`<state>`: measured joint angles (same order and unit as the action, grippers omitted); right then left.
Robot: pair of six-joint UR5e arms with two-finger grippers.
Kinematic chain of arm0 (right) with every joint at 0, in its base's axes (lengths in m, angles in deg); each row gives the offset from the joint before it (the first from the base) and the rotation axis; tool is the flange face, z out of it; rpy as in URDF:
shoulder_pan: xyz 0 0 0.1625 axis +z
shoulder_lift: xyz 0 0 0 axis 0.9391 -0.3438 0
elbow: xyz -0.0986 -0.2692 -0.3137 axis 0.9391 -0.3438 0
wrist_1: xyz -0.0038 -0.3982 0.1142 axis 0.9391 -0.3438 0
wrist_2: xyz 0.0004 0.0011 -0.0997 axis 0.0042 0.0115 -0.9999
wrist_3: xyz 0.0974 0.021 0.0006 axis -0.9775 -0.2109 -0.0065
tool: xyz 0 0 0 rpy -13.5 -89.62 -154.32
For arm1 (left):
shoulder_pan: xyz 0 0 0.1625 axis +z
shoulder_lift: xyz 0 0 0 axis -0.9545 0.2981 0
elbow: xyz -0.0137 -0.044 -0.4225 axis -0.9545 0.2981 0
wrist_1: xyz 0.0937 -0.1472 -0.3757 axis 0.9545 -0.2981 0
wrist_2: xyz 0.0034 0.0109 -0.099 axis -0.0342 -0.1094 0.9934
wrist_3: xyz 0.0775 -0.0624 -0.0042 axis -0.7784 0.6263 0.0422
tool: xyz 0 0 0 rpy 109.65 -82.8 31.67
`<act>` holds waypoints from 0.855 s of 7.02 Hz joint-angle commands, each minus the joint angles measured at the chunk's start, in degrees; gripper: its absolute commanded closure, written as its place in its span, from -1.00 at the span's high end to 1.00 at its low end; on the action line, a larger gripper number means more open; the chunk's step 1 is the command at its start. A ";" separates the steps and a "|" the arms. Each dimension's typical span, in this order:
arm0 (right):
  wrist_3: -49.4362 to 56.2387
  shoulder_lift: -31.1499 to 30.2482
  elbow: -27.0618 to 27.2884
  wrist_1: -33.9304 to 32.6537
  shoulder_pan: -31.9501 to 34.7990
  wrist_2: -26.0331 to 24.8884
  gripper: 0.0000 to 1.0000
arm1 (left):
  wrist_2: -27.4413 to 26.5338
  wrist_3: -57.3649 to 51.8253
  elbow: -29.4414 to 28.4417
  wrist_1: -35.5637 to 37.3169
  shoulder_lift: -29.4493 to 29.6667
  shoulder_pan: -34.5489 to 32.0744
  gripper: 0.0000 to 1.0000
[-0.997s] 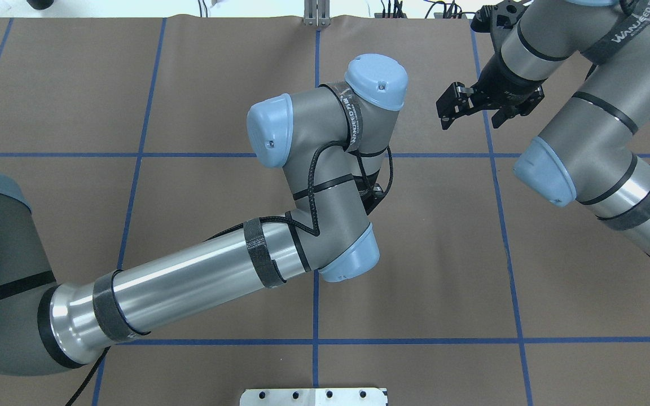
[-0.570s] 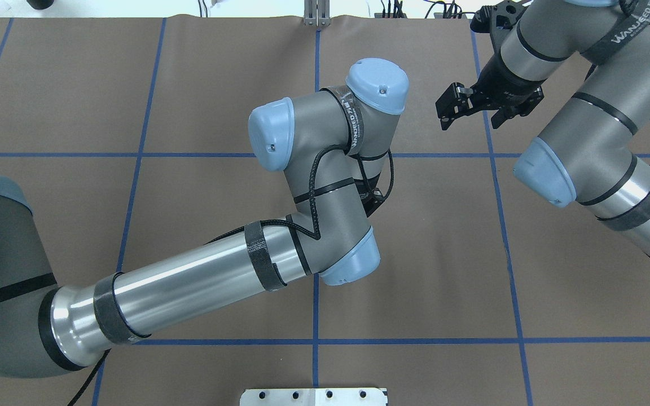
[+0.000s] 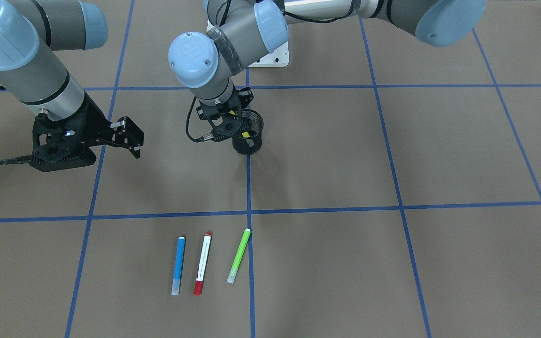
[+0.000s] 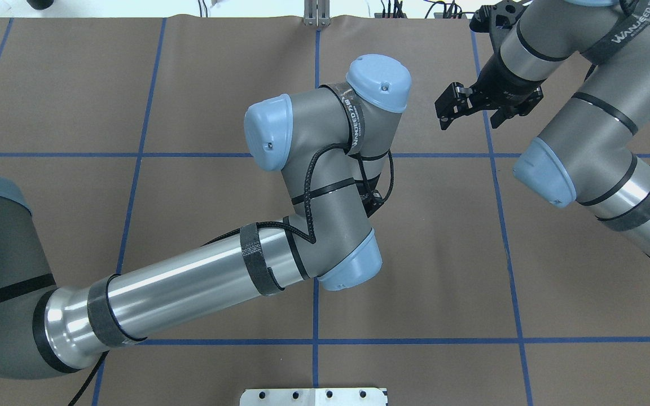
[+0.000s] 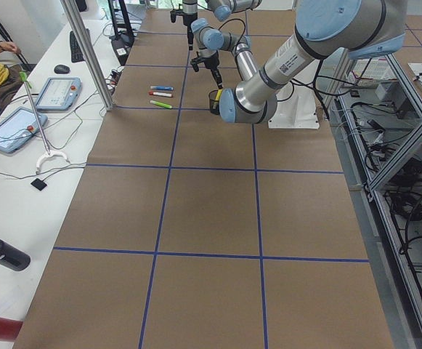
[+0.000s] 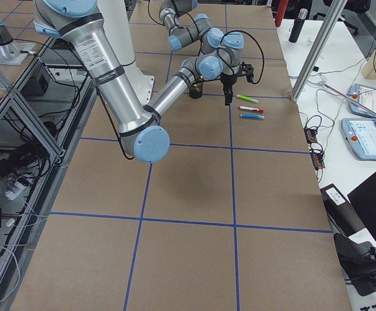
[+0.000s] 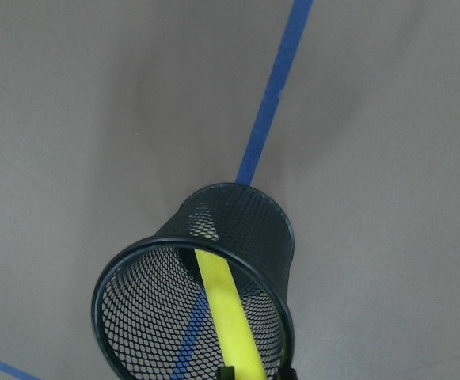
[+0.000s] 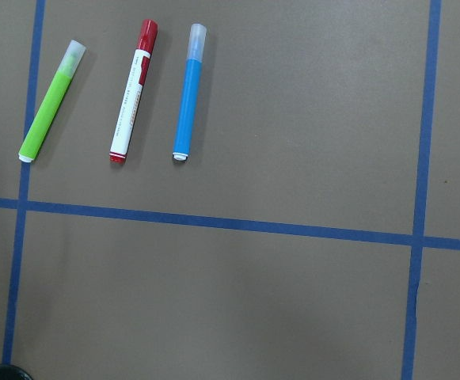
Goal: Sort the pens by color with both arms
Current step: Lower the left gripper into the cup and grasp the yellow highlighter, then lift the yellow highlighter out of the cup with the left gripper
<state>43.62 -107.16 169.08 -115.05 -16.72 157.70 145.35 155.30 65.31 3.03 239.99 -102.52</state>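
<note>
A black mesh cup (image 3: 251, 139) stands at the table's middle, also in the left wrist view (image 7: 237, 233). The yellow pen (image 7: 228, 313) leans inside it. My left gripper (image 3: 238, 128) is over the cup's rim, its tips (image 7: 257, 372) shut on the yellow pen's upper end. In the overhead view it is hidden under its own wrist. The blue pen (image 3: 178, 265), red-ended white pen (image 3: 203, 264) and light green pen (image 3: 239, 256) lie side by side on the mat, also in the right wrist view: green (image 8: 49, 101), red (image 8: 133, 91), blue (image 8: 188, 93). My right gripper (image 3: 134, 141) hovers open and empty, apart from them (image 4: 471, 115).
Blue tape lines (image 3: 247, 188) divide the brown mat into squares. The white bolted base plate (image 4: 313, 396) sits at the robot's edge. A side table with tablets (image 5: 58, 91) and cables runs along the operators' side.
My left arm's wrist has shifted slightly over the cup, dipping and coming back. My right arm and its open gripper have barely moved.
</note>
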 commanded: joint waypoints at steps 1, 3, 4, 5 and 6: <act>0.00 0.07 -0.08 0.05 0.00 -0.09 0.98 | 0.00 -1.66 7.89 5.53 -1.95 -0.19 -0.97; 0.00 0.07 -0.08 0.05 0.00 0.00 0.98 | 0.09 -3.31 11.68 5.63 -2.41 -1.93 -1.00; 0.00 -0.01 -0.17 0.05 0.00 -0.09 0.97 | 0.17 -5.59 16.31 6.50 -3.45 -3.16 -1.00; 0.00 -0.01 -0.17 0.05 0.00 -0.17 0.98 | 0.26 -7.79 21.40 6.85 -5.20 -5.27 -1.00; 0.00 -0.01 -0.26 0.05 0.00 -0.52 0.97 | 0.52 -10.16 24.07 6.86 -5.92 -7.98 -1.00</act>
<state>43.62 -107.16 168.91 -115.00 -16.72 157.48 145.63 147.98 85.05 9.66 235.31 -107.57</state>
